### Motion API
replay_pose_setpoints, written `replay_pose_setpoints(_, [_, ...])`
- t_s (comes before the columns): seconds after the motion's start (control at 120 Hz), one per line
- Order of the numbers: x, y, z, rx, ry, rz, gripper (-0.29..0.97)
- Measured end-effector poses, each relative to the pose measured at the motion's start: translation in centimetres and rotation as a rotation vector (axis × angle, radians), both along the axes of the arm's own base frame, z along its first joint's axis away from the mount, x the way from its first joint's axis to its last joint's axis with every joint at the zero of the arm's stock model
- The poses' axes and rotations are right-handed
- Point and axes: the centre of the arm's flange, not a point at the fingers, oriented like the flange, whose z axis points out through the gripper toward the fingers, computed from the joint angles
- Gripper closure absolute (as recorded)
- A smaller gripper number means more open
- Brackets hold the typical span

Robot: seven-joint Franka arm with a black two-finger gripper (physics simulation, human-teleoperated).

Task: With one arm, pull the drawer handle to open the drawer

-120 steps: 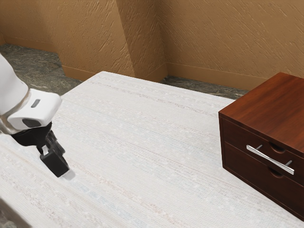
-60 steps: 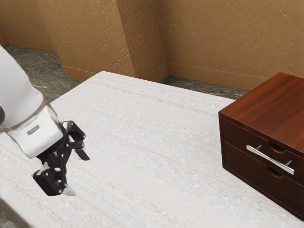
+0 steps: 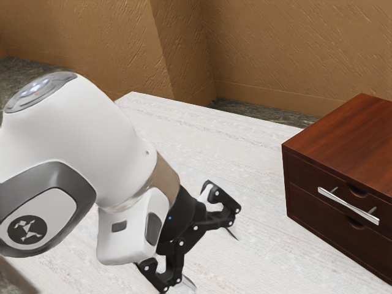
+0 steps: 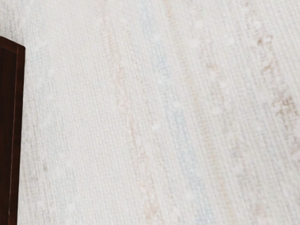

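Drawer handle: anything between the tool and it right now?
Nothing visible. Only bare table lies between the open tool and the drawer handle on the front of the cabinet, toward the exterior view's right.

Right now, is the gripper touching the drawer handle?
Apart. Exterior view: the gripper hangs open over the table, with bare tabletop between it and the drawer handle.

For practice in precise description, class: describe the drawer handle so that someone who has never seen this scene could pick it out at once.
Find the dark reddish wooden cabinet standing on the pale table at the exterior view's right. On its front face sits the drawer handle, a slim straight bar; it is the only silvery metal part against the dark wood.
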Motion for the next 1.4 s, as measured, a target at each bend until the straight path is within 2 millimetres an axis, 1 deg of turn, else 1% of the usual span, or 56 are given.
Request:
replay_pose_setpoints(0.083, [0.6, -0.7, -0.4, -0.024, -0.063, -0.024, 0.0])
replay_pose_setpoints(0.15, [1.6, -1.3, -0.7, -0.038, -0.107, -0.038, 0.0])
replay_pose_setpoints(0.283, [4.1, -2.7, -0.5, -0.06, -0.173, -0.065, 0.0])
replay_pose_setpoints(0.375, [5.7, -3.4, -1.2, -0.063, -0.189, -0.079, 0.0])
replay_pose_setpoints(0.492, [6.7, -5.4, -1.9, -0.063, -0.202, -0.118, 0.0])
replay_pose_setpoints(0.583, [7.3, -5.9, -2.4, -0.063, -0.208, -0.131, 0.0])
replay_pose_setpoints(0.675, [8.7, -6.5, -2.9, -0.067, -0.207, -0.135, 0.0])
replay_pose_setpoints(0.817, [10.4, -6.3, -3.7, -0.069, -0.215, -0.126, 0.0])
replay_pose_setpoints(0.958, [11.1, -6.2, -4.1, -0.04, -0.239, -0.132, 0.0])
replay_pose_setpoints(1.083, [11.8, -6.2, -5.0, -0.027, -0.235, -0.13, 0.0])
replay_pose_setpoints(1.2, [13.7, -5.9, -5.6, -0.029, -0.232, -0.111, 0.0])
replay_pose_setpoints(1.4, [16.0, -6.5, -7.0, -0.035, -0.217, -0.103, 0.0])
